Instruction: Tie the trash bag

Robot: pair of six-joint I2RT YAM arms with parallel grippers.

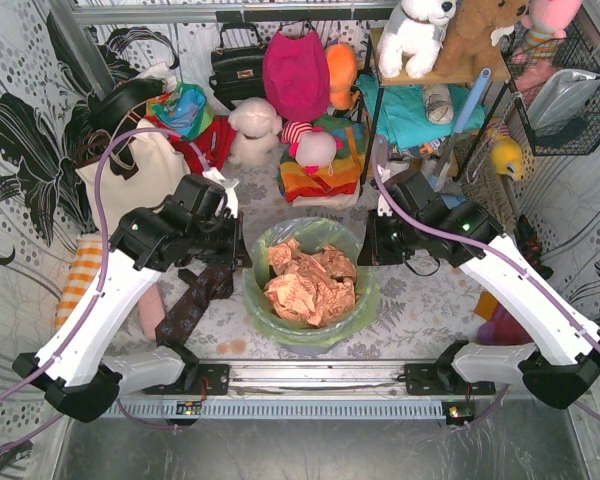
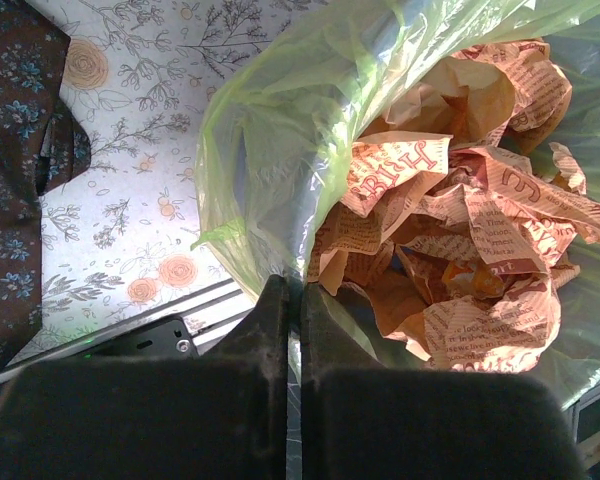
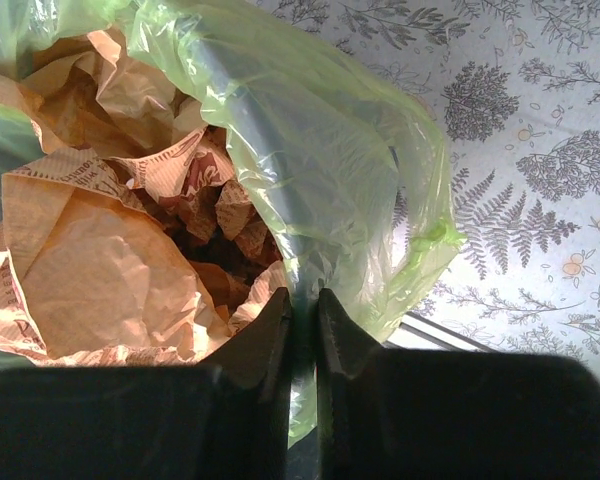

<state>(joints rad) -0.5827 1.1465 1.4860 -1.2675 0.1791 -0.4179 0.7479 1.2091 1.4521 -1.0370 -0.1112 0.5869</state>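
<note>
A: Trash bag, where?
B: Standing on the desk, mid-front, between the two arms. Mouth open upward, crumpled pinkish-brown paper heaped inside.
A: Left pincer?
B: Closed at the bag's left rim. Fingers pressed together, thin green film apparently caught between them, though hard to be sure from the wrist view.
A: Right pincer?
B: Closed as well, on the right rim. Strip of green plastic pinched in the narrow slit between the fingers.
A: Any writing?
B: Printed paper. Large red-brown letters on one fold in the left wrist view, bent and turned, not legible. Fine lines of print elsewhere, too small to read.
A: Beside the bag?
B: Dark floral cloth lying on the desk just left of it, under the left arm.
</note>
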